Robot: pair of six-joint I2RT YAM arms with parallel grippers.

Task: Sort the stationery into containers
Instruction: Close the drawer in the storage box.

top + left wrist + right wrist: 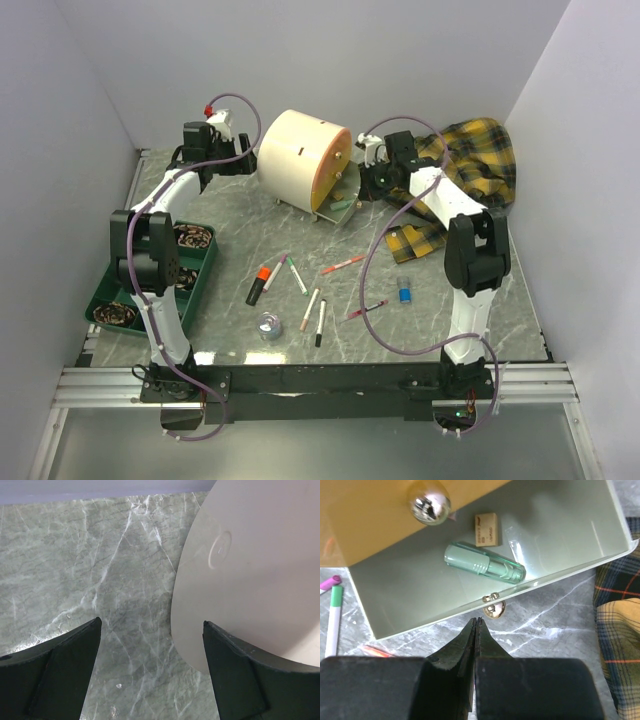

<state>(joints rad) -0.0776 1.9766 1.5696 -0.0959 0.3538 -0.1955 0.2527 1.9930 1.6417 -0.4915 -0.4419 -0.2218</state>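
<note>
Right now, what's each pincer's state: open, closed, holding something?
Left pincer: open, empty, beside the cabinet.
Right pincer: closed, empty, just before the open drawer.

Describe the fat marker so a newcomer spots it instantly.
Find the cream round cabinet at the back, then come nearer to the scatter of pens. The marker lies at its left end, nearest the green tray: thick, black, orange-capped, unlike the thin pens.

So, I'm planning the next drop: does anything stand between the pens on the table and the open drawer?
Nothing visible lies between the pens and the open drawer. The shut right gripper sits at its front knob, and a green tube and tan block occupy part of it.
</note>
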